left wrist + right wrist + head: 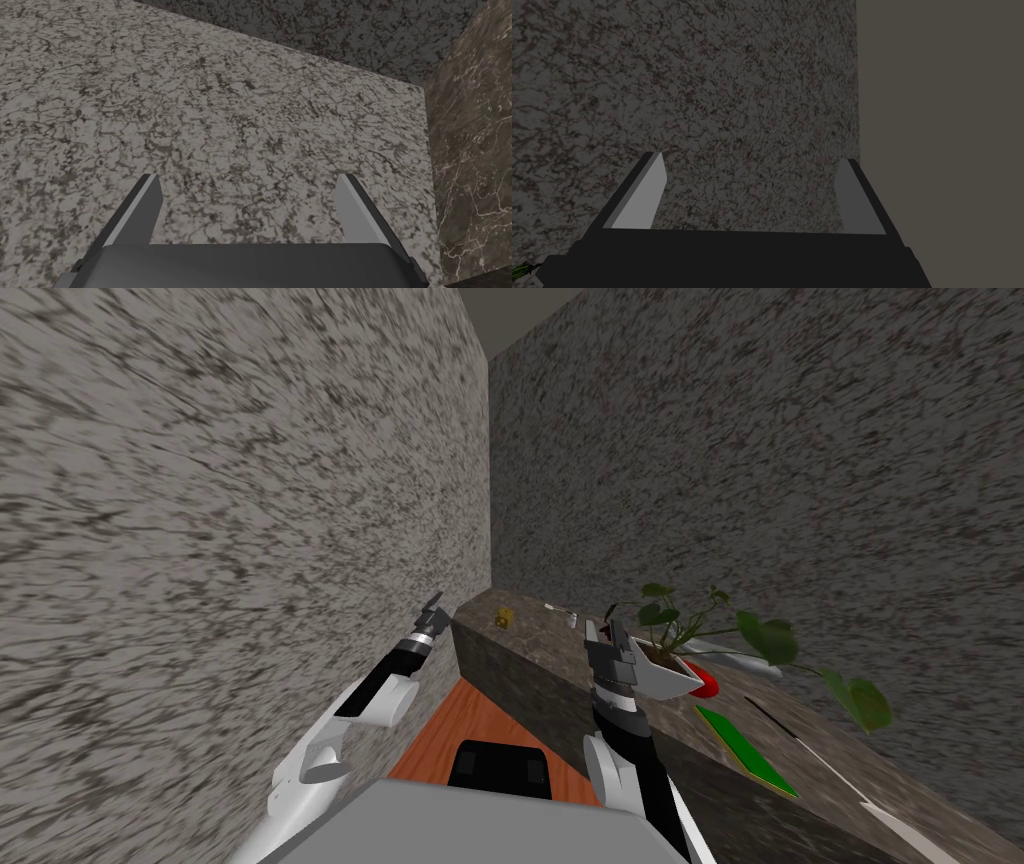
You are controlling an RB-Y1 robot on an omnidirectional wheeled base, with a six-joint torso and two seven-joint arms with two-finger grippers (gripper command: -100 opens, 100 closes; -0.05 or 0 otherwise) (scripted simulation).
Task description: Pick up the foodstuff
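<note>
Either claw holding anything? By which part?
Nothing held: left claw and right claw both stand open and empty; the small yellow foodstuff sits untouched on the dark counter.

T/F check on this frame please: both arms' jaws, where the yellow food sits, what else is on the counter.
1. The left gripper has its jaws shut. False: they stand open, with nothing between them.
2. The small yellow foodstuff lies on the dark marble counter. True.
3. The right gripper holds the foodstuff. False: its jaws are open and empty.
4. A leafy plant in a white pot stands on the counter. True.
5. The green board lies on the floor. False: it lies flat on the counter.
</note>
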